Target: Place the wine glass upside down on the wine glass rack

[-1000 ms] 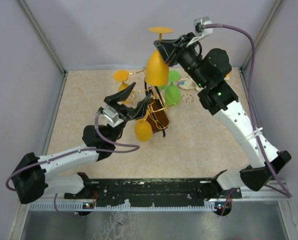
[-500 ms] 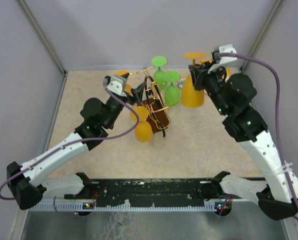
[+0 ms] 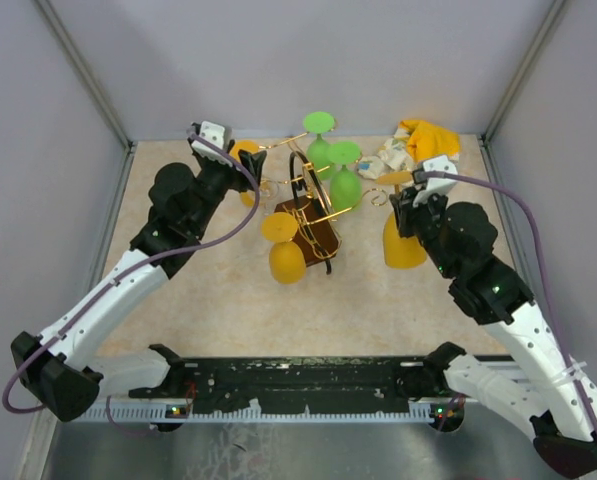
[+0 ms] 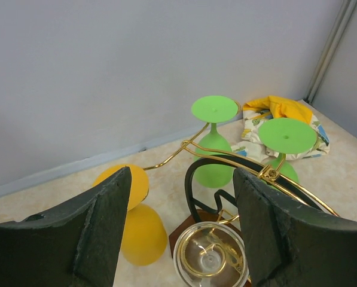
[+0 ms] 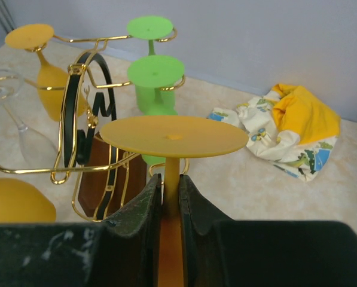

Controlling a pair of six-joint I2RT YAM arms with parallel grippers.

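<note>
The right gripper (image 3: pixel 406 203) is squeezing shut on the thin stem of the orange wine glass (image 3: pixel 404 248). The glass is pointing upside down, with its round foot on top and its bowl below. In the top view it is sitting right of the middle, just beside the wine glass rack (image 3: pixel 316 228) and not on it. I cannot tell if its bowl is touching the table (image 3: pixel 378 310). In the right wrist view the two fingers (image 5: pixel 139 215) are pressing the stem from both sides. The flat foot is filling the middle of that frame, close in front of the rack's gold wires.

The left gripper (image 3: pixel 243 165) is hanging wide open in the upper left of the top view, by the rack's back left side, and it is holding nothing. In its own view its dark fingers (image 4: pixel 100 221) are standing far apart at the lower left and lower right.

Two green glasses (image 3: pixel 345 185) are hanging upside down at the back of the rack. The back orange glass (image 3: pixel 243 152) is hanging at the rack's upper left, and the front orange glass (image 3: pixel 286 262) is hanging below the middle. A clear glass (image 4: pixel 209 258) is showing at the bottom of the left wrist view. A yellow patterned cloth (image 3: pixel 423 140) is lying in the upper right corner of the table.
</note>
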